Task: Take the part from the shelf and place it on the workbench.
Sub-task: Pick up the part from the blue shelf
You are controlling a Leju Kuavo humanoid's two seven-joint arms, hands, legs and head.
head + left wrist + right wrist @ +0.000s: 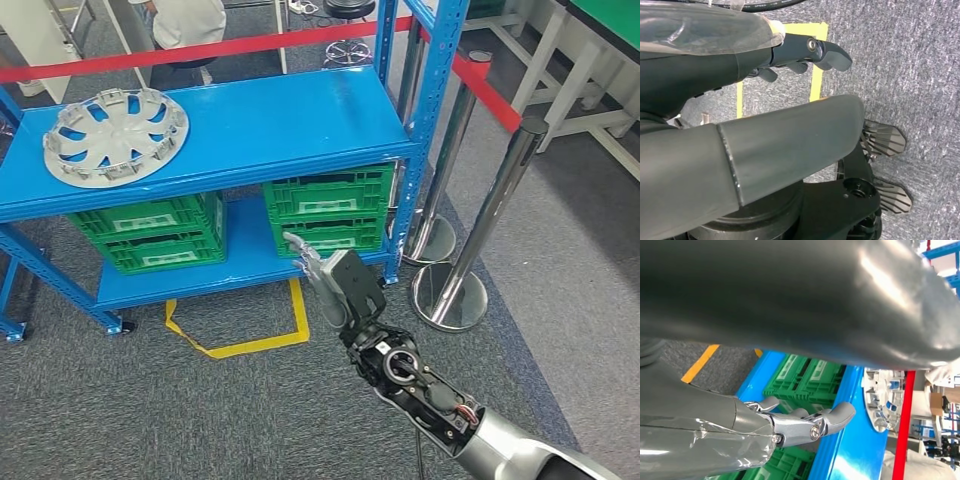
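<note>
Head view. Upper left of the frame: silver wheel cover [115, 137], the part, lying flat on the top board of the blue shelf [287, 120], near its left end. Under that board, on the lower board: two stacks of green crates, one at left [155, 232], one at right [332, 207]. Centre of the frame, a little below the middle: right hand [326, 272] raised in front of the right crates, fingers stretched forward and a little apart, nothing held. Silver right arm [453, 415] coming in from the lower right corner. Well apart from the wheel cover, which sits higher and far to the left. On the grey carpet below the shelf: yellow tape outline [249, 335]. Right of the shelf: two chrome posts [483, 225] carrying a red belt [189, 50] across the top of the frame. Top edge, behind the belt: part of a person in a light garment [189, 20].

Left wrist view. Upper half of the frame: left hand [806, 55], dark fingers lying straight and close together, empty, above grey carpet and yellow tape [815, 82].

Right wrist view. Lower centre of the frame: the right hand [798, 425], silver fingers extended, slightly apart, gripping nothing. Behind them the green crates [806, 377] and a blue shelf edge [851, 440]. Right side of the frame: the wheel cover [883, 400] on the shelf, beside the red belt [904, 425], not touched by the fingers.
</note>
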